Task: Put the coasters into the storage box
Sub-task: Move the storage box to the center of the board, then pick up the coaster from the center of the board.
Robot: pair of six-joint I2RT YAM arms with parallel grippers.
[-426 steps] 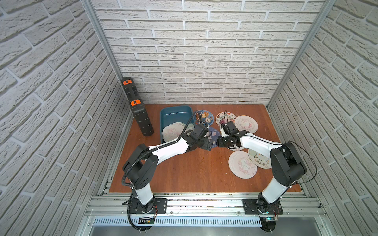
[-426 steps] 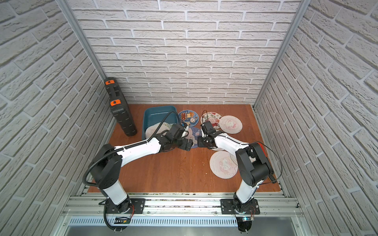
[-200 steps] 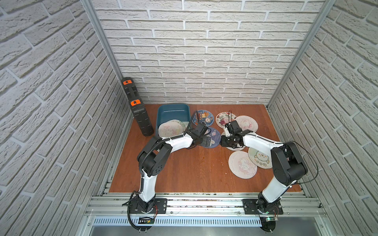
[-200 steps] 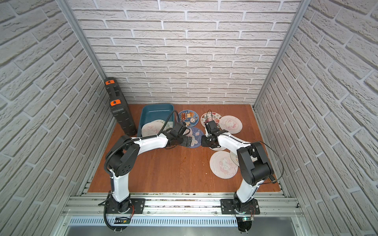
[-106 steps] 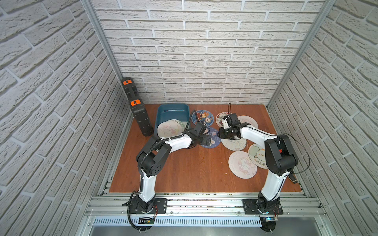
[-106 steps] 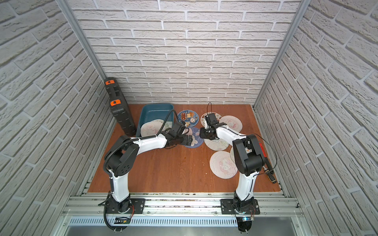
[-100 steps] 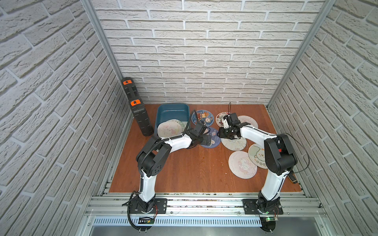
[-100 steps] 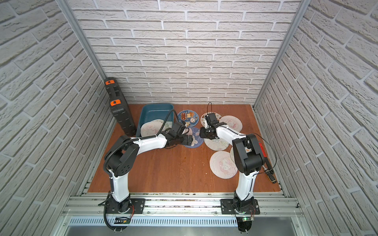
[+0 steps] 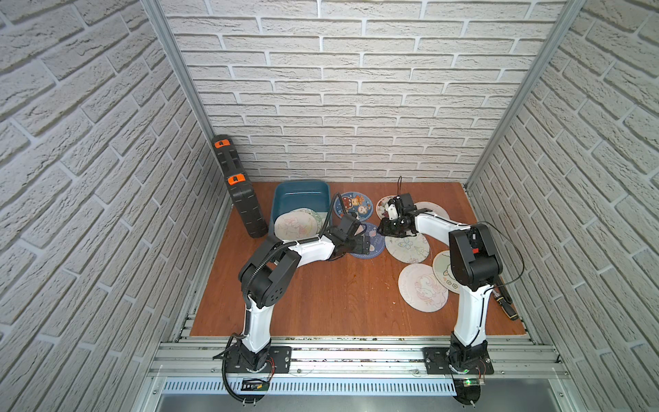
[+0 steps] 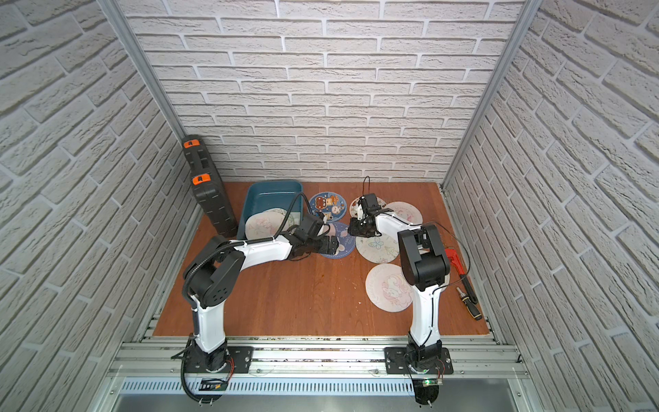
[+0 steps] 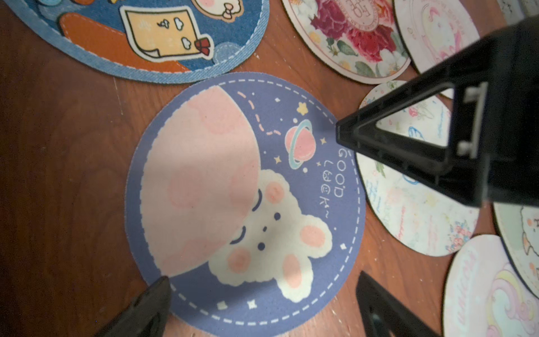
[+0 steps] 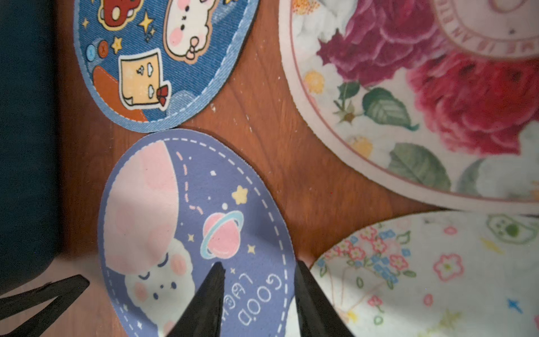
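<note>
Edging the part-open right gripper (image 12: 259,265) up-left onto the mid-frame purple coaster (image 11: 248,189), straddling it with the wide-open left gripper (image 11: 262,277), leaving three coasters (image 9: 296,224) in the box (image 9: 301,196) left of centre, seven outside.

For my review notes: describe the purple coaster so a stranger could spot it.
Find the teal storage box at the back. Right of it lies a denim-blue coaster; just in front sits the purple coaster, set apart by its ringed planet and GOOD LUCK lettering.
</note>
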